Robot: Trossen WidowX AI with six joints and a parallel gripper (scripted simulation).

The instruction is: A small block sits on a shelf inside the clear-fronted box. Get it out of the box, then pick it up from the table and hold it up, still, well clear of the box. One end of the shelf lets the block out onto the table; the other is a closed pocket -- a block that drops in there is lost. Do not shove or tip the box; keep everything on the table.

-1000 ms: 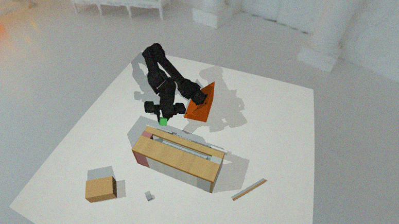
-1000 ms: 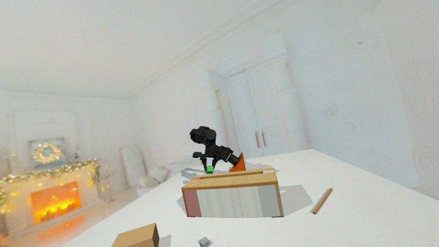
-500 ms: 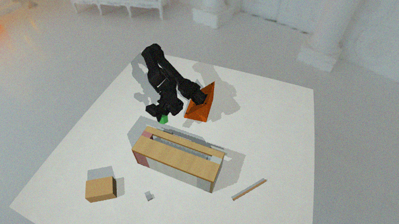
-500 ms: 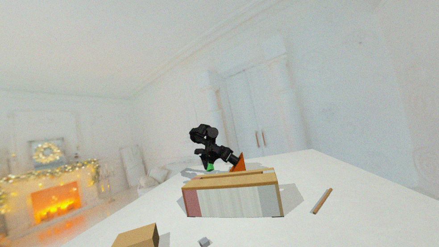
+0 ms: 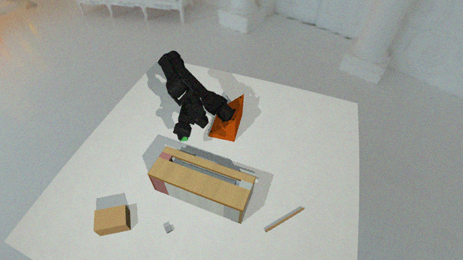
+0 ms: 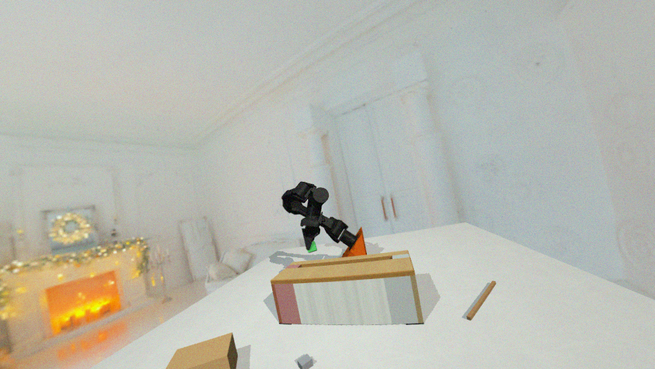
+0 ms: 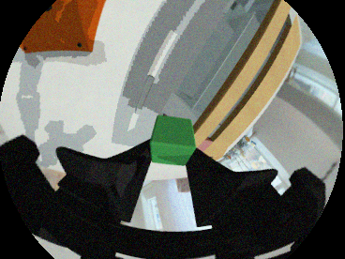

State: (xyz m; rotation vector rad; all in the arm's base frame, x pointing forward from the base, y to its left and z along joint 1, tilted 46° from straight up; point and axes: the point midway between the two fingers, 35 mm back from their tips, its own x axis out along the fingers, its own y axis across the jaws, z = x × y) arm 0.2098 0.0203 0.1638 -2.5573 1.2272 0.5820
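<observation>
The gripper pinches the green block between its fingertips, outside the box and above the bench. The job looks to be at its final lift-and-hold; what it wants next is more room from the box, then stillness. The block is smooth, flat-faced and squarish; the long box pairs pale wood-grained slats with a see-through front, tinted pink at one end.
</observation>
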